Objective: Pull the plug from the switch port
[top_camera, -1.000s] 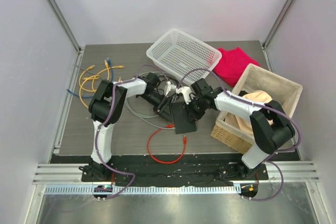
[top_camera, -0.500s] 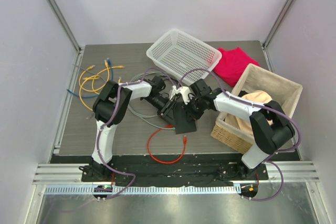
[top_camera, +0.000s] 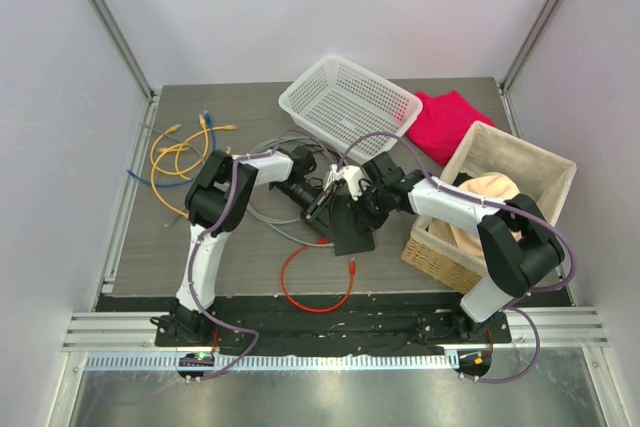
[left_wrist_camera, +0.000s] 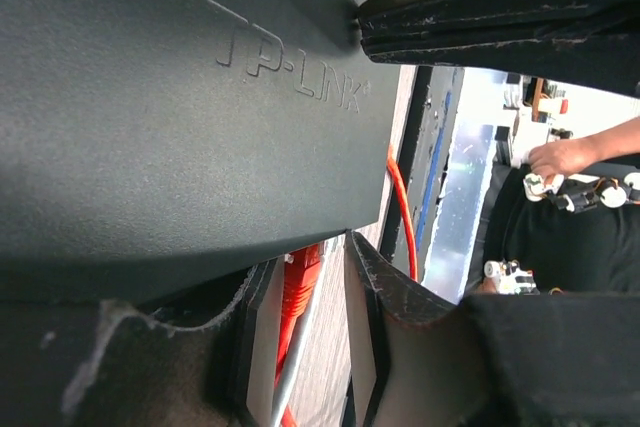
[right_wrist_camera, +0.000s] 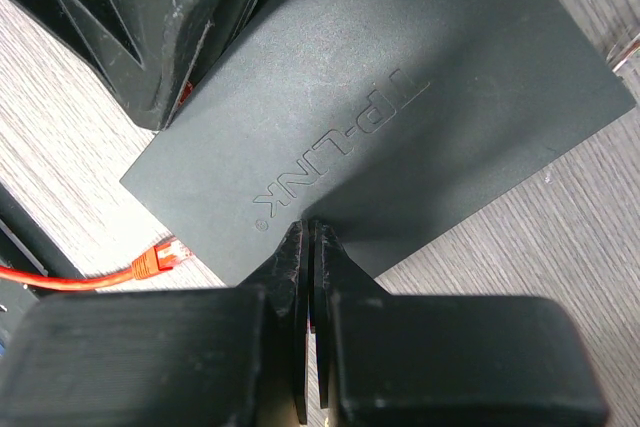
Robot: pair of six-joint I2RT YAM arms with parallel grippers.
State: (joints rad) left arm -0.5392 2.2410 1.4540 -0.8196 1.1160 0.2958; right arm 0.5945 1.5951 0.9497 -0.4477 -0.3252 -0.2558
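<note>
The switch (top_camera: 351,227) is a flat matte-black box lying on the table between my arms. It fills the left wrist view (left_wrist_camera: 170,97) and the right wrist view (right_wrist_camera: 380,107). An orange plug (left_wrist_camera: 300,282) sits in a port on its edge, with a grey cable beside it. My left gripper (left_wrist_camera: 312,259) is open with the plug between its fingers: the plug lies against one pad and the other pad stands apart. It shows at the switch's left edge in the top view (top_camera: 320,209). My right gripper (right_wrist_camera: 311,229) is shut, its tips resting on the switch's top.
The red cable (top_camera: 312,285) loops in front of the switch, and its free end (right_wrist_camera: 160,259) lies beside the switch. Grey cables (top_camera: 262,212) lie on the left. Yellow cables (top_camera: 180,152), a white mesh basket (top_camera: 350,102), a red cloth (top_camera: 445,122) and a wicker basket (top_camera: 515,162) surround the area.
My left gripper has moved slightly right to the switch's edge and now straddles the plug. The right gripper has stayed on the switch.
</note>
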